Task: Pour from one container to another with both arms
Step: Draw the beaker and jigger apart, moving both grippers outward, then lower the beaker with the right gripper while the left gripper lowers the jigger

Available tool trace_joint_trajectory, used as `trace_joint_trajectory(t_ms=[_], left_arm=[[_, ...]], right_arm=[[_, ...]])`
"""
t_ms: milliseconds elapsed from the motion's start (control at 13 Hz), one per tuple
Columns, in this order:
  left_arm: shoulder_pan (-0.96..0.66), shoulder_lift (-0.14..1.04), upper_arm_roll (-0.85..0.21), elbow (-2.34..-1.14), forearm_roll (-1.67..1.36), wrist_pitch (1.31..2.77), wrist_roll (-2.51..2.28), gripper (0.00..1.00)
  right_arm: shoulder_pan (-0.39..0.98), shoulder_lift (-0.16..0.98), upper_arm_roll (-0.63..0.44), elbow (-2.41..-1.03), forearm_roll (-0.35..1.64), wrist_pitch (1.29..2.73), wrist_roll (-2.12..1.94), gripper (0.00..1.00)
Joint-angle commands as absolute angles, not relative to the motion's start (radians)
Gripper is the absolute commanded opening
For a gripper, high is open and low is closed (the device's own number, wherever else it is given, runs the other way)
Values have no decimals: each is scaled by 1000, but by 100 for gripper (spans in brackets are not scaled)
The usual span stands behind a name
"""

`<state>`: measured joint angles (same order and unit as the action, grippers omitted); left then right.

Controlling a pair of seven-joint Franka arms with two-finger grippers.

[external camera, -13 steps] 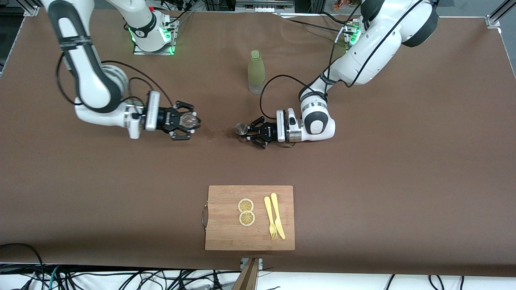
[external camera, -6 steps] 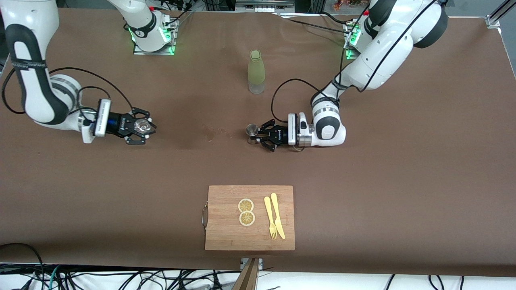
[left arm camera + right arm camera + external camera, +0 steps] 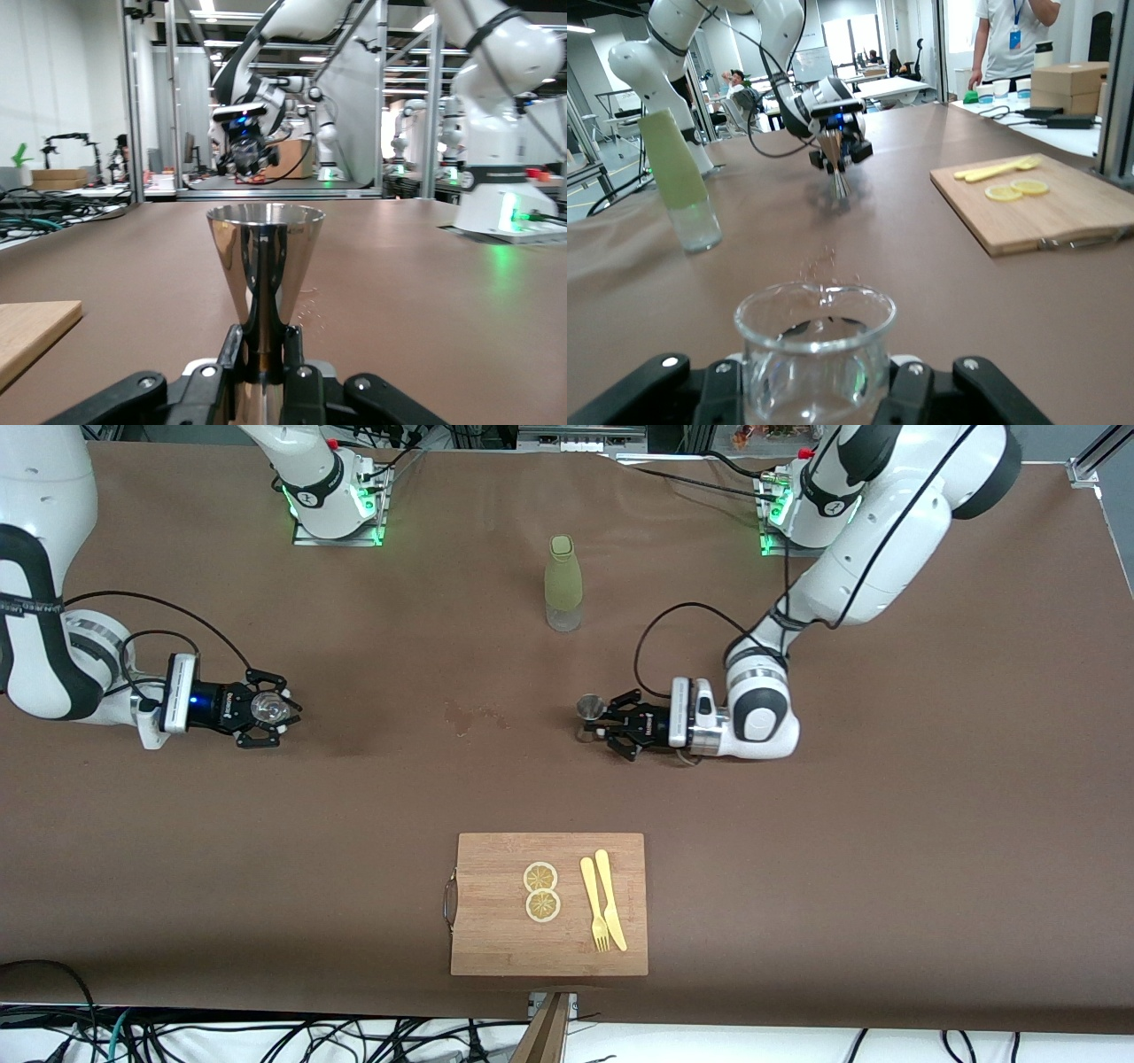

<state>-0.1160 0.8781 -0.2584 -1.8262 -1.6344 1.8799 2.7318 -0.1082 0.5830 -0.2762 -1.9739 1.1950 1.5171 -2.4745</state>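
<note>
My left gripper [image 3: 604,723] is shut on the waist of a steel jigger [image 3: 587,708], which stands upright low over the table near the middle of its length. In the left wrist view the jigger [image 3: 264,257] rises between the fingers [image 3: 232,354]. My right gripper [image 3: 268,710] is shut on a small clear glass beaker [image 3: 264,707] low over the table toward the right arm's end. The beaker [image 3: 813,350] is at the bottom of the right wrist view with its mouth upward. I cannot tell whether the jigger touches the table.
A pale green bottle [image 3: 563,583] stands near the arms' bases, mid-table. A wooden cutting board [image 3: 496,939] with two lemon slices [image 3: 541,891], a yellow fork and a knife [image 3: 603,911] lies near the front edge. Wet spots [image 3: 474,716] mark the brown cover between the grippers.
Both arms have drawn apart along the table, each toward its own end. The right carried the beaker much farther than the left carried the jigger. Both grips are unchanged.
</note>
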Motion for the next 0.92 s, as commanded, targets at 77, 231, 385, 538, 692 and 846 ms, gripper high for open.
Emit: trace_joint_trajectory(t_ms=[77, 231, 385, 538, 692, 846], left_arm=[[-71, 824, -152, -1898, -1502, 1696, 2801, 0], [-54, 824, -77, -1901, -1418, 1599, 2807, 0], [-34, 824, -8, -1901, -1358, 1507, 2806, 0], [-31, 824, 59, -1905, -1319, 1442, 2807, 0], [-8, 824, 106, -1911, -1290, 1390, 2810, 0], [-2, 824, 168, -1911, -1255, 1347, 2810, 0]], right_arm=[[-172, 702, -272, -1885, 1181, 1473, -2563, 20], [-178, 732, -272, -1885, 1187, 1479, -2609, 20], [-186, 779, -272, -1875, 1190, 1480, -2654, 20], [-190, 814, -272, -1859, 1192, 1489, -2704, 20], [-208, 856, -270, -1818, 1192, 1489, -2720, 20], [-222, 903, -259, -1772, 1192, 1489, -2750, 20]])
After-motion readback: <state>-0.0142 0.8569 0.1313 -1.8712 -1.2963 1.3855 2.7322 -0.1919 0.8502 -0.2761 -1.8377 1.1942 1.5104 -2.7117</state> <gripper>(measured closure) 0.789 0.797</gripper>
